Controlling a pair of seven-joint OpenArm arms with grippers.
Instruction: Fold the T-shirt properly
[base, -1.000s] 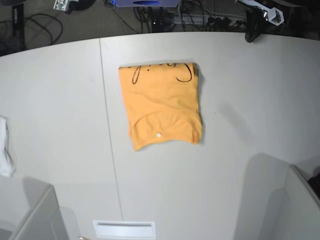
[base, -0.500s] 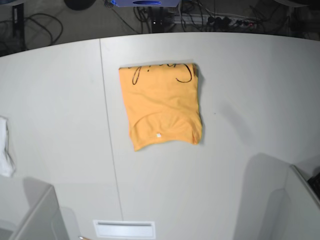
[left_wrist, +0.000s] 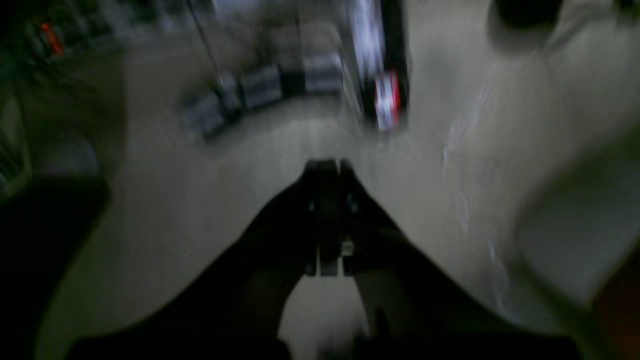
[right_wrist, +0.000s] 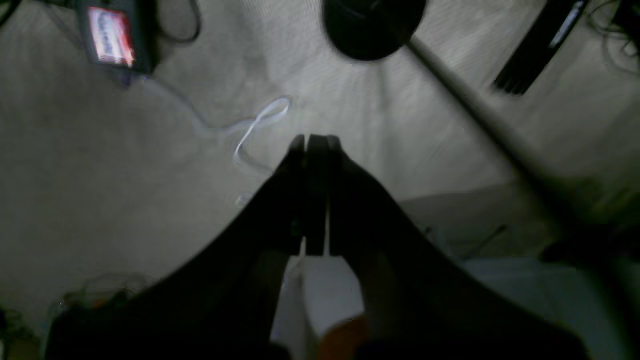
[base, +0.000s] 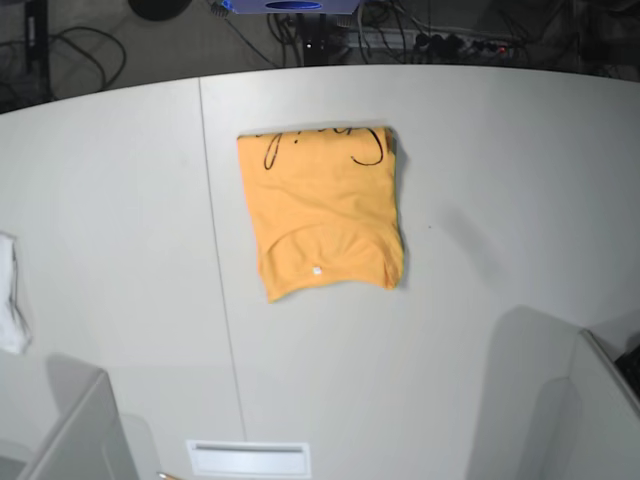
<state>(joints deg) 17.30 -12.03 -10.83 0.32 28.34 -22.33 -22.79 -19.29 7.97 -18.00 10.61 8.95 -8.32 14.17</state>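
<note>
The orange T-shirt (base: 322, 212) lies folded into a compact rectangle on the white table (base: 480, 200), near its middle. Black cursive lettering runs along its far edge and the collar with a small white tag faces the near edge. Neither arm shows in the base view. In the left wrist view my left gripper (left_wrist: 327, 165) is shut with nothing between its fingers, over blurred floor. In the right wrist view my right gripper (right_wrist: 312, 140) is also shut and empty, pointing at carpet and cables off the table. The T-shirt is in neither wrist view.
A small white cloth (base: 10, 300) hangs at the table's left edge. Grey panels stand at the near left (base: 80, 430) and near right (base: 590, 410) corners. A white slot plate (base: 248, 458) sits at the front edge. Cables and a power strip (base: 450, 42) lie beyond the table.
The arm tip seen at the far right of the base view a second ago has left the view. The T-shirt has not moved.
</note>
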